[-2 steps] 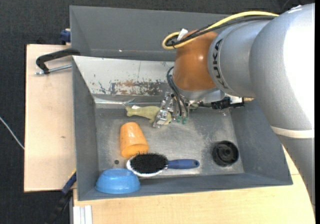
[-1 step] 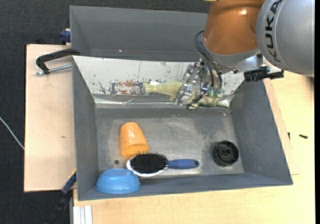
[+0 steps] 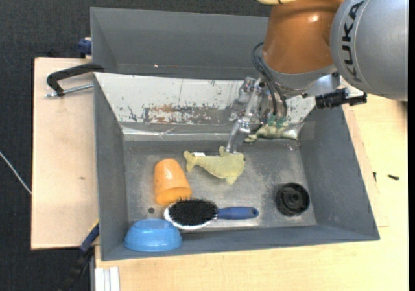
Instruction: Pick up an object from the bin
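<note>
thing: pale yellow fish-shaped toy (image 3: 224,166) | look: flattish, rubbery-looking, narrow tail, broader body | pose: lying flat, tail to the view's left, body to the right | place: middle of the bin (image 3: 109,153) floor, clear of its walls

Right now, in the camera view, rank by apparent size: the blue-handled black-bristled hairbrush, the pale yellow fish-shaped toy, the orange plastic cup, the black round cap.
1. Blue-handled black-bristled hairbrush, longest.
2. Pale yellow fish-shaped toy.
3. Orange plastic cup, close to the toy, so that ranking is unsure.
4. Black round cap, smallest.
</note>
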